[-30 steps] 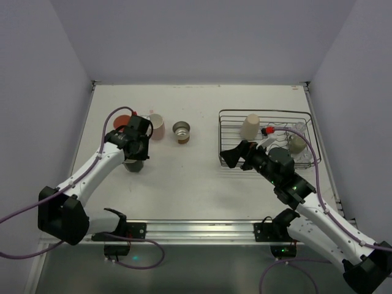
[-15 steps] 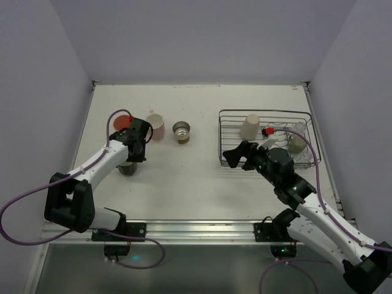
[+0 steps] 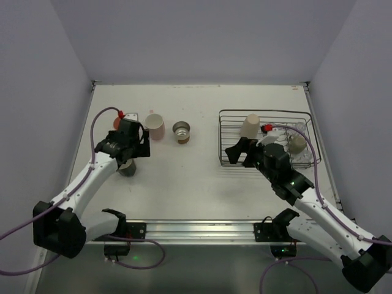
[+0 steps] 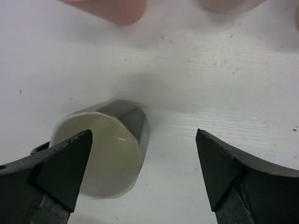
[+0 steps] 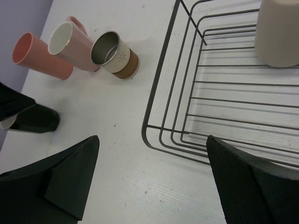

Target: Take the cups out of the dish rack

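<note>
Left end effector point(image 4: 144, 140) has opened (releasing the mug point(image 4: 105, 158))

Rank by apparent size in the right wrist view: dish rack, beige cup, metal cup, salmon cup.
1. dish rack, by far.
2. beige cup, cropped and nearer the camera, so unsure.
3. salmon cup and metal cup: about alike.

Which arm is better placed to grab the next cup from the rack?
Right. The right gripper, open, sits at the rack's edge, close to the beige cup; the left gripper is across the table, over a dark mug.
</note>
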